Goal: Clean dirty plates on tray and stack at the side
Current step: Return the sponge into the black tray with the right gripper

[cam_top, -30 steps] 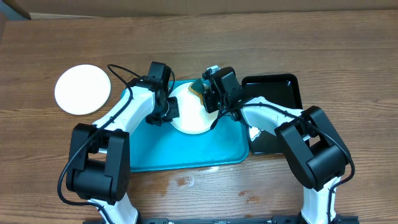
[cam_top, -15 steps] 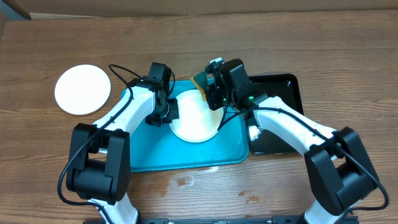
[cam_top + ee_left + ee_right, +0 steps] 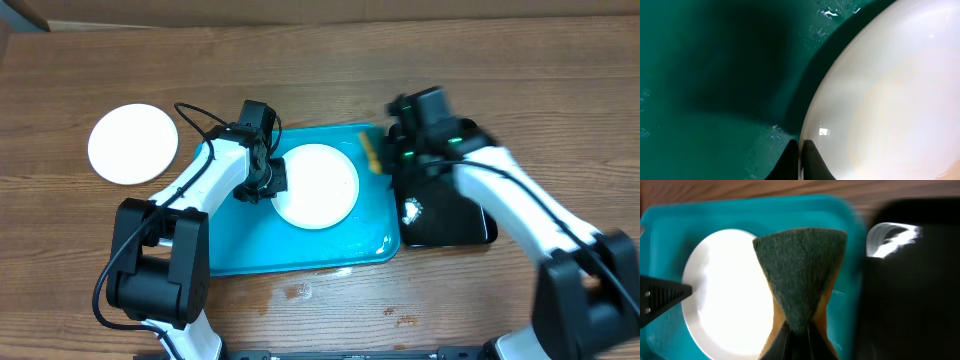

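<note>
Two round white shallow plates are in view: the left plate (image 3: 132,144) and the tray plate (image 3: 316,185). There are two rectangular trays, one large turquoise plastic tray (image 3: 240,240) and one smaller glossy black tray (image 3: 450,225). There is one yellow sponge with a dark green scouring face (image 3: 800,275), and two robot arms, each ending in one hand: left hand (image 3: 800,150), right hand (image 3: 799,340).

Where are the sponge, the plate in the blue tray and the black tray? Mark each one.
sponge (image 3: 800,265): right wrist view, green scouring face.
plate (image 3: 316,186): overhead view, its centre.
black tray (image 3: 912,295): right wrist view, bare floor.
</note>
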### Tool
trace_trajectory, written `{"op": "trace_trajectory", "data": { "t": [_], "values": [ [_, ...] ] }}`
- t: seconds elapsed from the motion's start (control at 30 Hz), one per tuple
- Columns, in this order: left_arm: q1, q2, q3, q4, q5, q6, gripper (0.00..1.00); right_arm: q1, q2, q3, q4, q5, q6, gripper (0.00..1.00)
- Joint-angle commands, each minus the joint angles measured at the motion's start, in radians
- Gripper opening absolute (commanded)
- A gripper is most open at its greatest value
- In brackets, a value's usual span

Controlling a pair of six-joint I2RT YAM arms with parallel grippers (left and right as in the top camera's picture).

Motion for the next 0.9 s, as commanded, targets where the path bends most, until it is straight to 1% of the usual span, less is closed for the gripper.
{"op": "trace_trajectory", "data": {
  "t": [0.0, 0.03, 0.13, 0.27, 0.37, 0.43, 0.63, 0.77, 0.83, 0.87],
  "values": [
    [-0.002, 0.016, 0.012, 0.000, -0.032, 0.023, 0.05, -0.089, -0.068, 0.033, -0.089, 0.052, 0.019, 0.04],
    [-0.002, 0.016, 0.012, 0.000, -0.031, 0.023, 0.07, -0.122, -0.068, 0.033, -0.134, 0.082, 0.016, 0.04],
    [-0.002, 0.016, 0.012, 0.000, -0.025, 0.023, 0.17, -0.198, -0.052, 0.026, -0.216, 0.158, 0.012, 0.04],
    [-0.002, 0.017, 0.011, -0.003, -0.020, 0.018, 0.23, -0.256, -0.035, -0.022, -0.204, 0.167, 0.012, 0.04],
    [-0.002, 0.017, 0.011, -0.003, -0.020, 0.008, 0.24, -0.272, -0.033, -0.066, -0.171, 0.168, 0.012, 0.04],
    [-0.002, 0.017, 0.011, -0.002, -0.020, -0.005, 0.23, -0.273, -0.033, -0.100, -0.135, 0.167, 0.008, 0.04],
    [-0.005, 0.017, 0.011, 0.002, -0.020, -0.012, 0.14, -0.273, -0.033, -0.180, -0.056, 0.202, 0.009, 0.04],
    [-0.018, 0.017, 0.011, 0.014, -0.020, -0.012, 0.11, -0.273, -0.033, -0.233, -0.010, 0.204, 0.009, 0.04],
    [-0.029, 0.017, 0.011, 0.020, -0.021, -0.012, 0.07, -0.272, -0.033, -0.256, -0.007, 0.207, 0.009, 0.04],
    [-0.037, 0.017, 0.011, 0.025, -0.021, -0.012, 0.04, -0.273, -0.033, -0.267, -0.008, 0.211, 0.009, 0.05]
  ]
}}
